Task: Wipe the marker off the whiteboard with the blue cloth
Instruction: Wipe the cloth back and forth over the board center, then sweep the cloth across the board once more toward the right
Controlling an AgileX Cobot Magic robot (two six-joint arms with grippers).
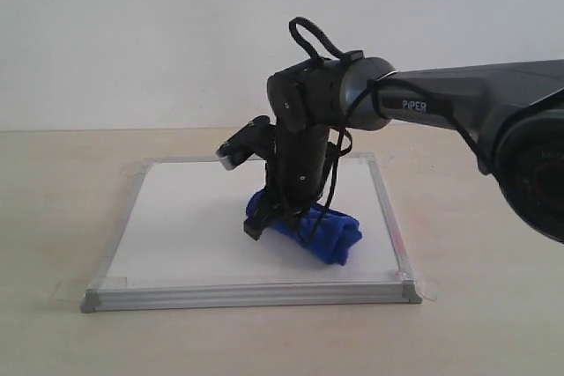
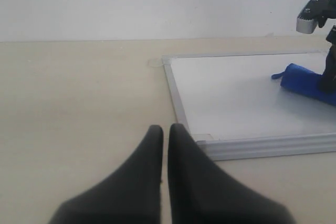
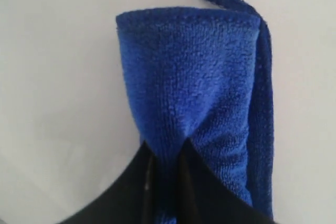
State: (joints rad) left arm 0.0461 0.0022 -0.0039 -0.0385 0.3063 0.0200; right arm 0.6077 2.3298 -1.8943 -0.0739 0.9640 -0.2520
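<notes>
The whiteboard (image 1: 194, 226) lies flat on the table, silver-framed; its near corner also shows in the left wrist view (image 2: 231, 98). The blue cloth (image 1: 328, 233) rests rolled on the board's right half, also seen as the blue cloth (image 2: 304, 82) and the blue cloth (image 3: 194, 72). My right gripper (image 1: 264, 222) points down onto the board, shut on a fold of the cloth pinched between its fingers (image 3: 165, 156). No red marker line shows on the visible white surface. My left gripper (image 2: 165, 129) hovers over bare table beside the board, shut and holding nothing.
The beige table (image 1: 53, 217) surrounds the board on all sides. A white wall stands behind. The right arm (image 1: 458, 99) reaches in from the right, above the board's right edge. Clear tape tabs (image 1: 429, 288) stick out at the board's corners.
</notes>
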